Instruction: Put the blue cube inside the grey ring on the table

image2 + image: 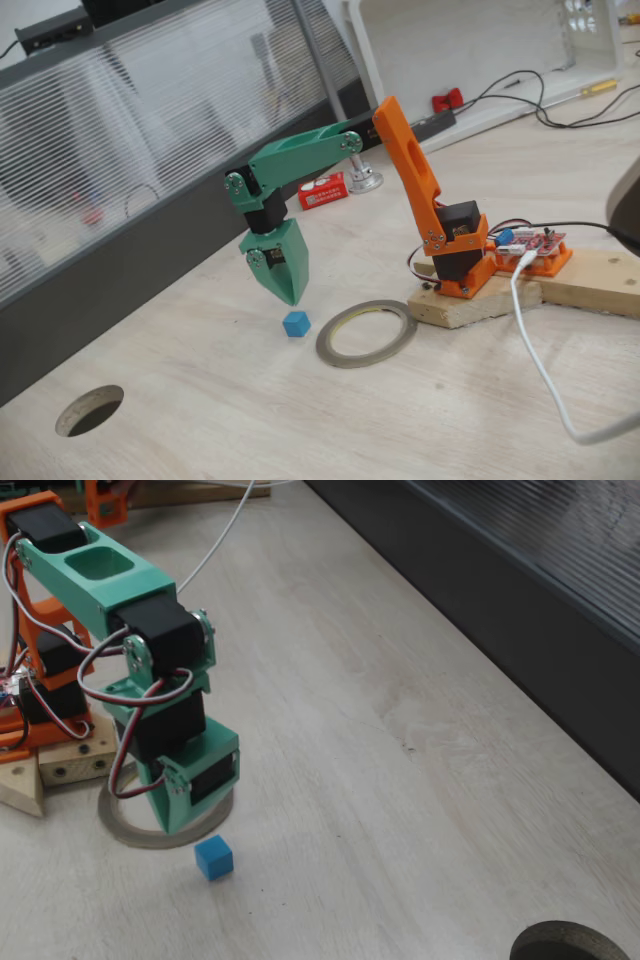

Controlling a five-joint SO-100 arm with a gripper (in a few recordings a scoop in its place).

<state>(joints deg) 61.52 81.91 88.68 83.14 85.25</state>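
Note:
The blue cube rests on the pale wood table. It sits just outside the grey ring, which lies flat in front of the arm's base. My green gripper points straight down with its tip hanging a little above and just behind the cube. Its fingers meet in a narrow wedge, shut, with nothing between them. In one fixed view the gripper hides part of the ring.
A dark ribbed panel runs along the table's far side. A round hole is cut in the table. The orange base on wooden blocks, a white cable and a red box stand nearby.

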